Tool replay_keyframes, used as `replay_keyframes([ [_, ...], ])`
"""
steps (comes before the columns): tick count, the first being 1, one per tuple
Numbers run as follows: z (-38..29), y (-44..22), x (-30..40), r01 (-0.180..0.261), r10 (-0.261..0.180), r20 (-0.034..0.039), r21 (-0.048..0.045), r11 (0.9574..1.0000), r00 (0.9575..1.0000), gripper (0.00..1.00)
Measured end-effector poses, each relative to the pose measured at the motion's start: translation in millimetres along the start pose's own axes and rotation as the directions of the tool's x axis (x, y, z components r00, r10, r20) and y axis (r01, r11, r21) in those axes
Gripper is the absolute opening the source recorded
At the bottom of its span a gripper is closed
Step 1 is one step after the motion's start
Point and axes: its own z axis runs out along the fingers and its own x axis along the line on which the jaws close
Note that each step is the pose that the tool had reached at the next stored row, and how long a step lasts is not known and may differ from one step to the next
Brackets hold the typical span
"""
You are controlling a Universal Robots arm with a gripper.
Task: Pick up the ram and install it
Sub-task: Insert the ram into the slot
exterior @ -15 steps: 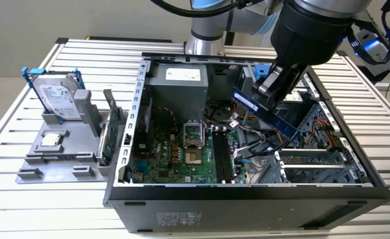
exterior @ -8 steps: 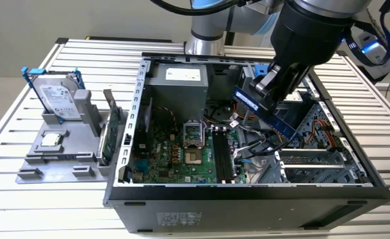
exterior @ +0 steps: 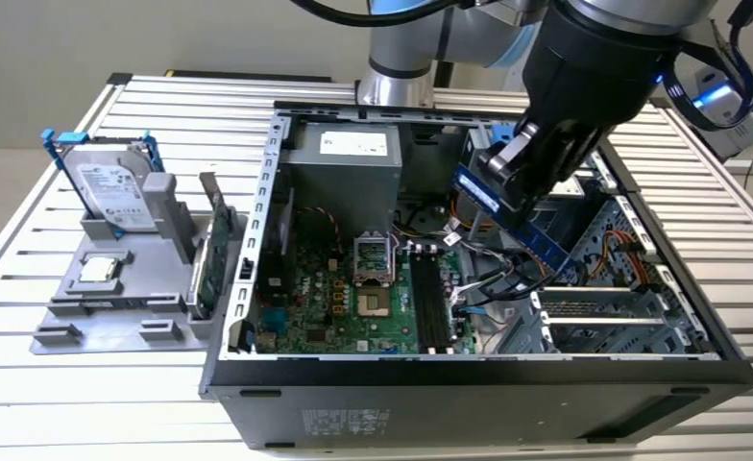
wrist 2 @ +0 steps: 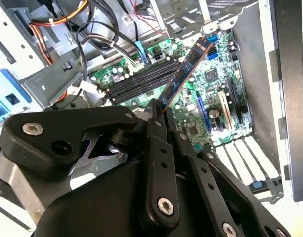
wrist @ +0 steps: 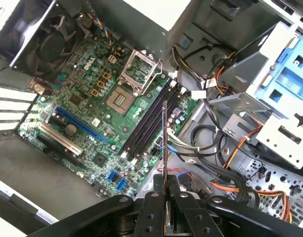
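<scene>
The ram (wrist 2: 185, 73), a light, thin stick that looks stiff but brittle and so best pinched gently across its flat faces, juts out from the pincer (wrist 2: 158, 117), which is clamped on it, above the cables beside the dark slots (wrist: 149, 123).

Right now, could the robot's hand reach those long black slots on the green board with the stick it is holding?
Probably yes. The hand holds the stick to the side of the slots, the case is open, and the cables lie off to one side.
</scene>
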Motion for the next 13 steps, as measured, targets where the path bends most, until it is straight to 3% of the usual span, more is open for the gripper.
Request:
replay_keyframes([
  [6,0.1,0.0,0.0,-0.056,0.056,0.0021,0.0002,0.9984,0.9984,0.0],
  [13,0.1,0.0,0.0,-0.123,0.123,0.0044,0.0002,0.9924,0.9924,0.0],
])
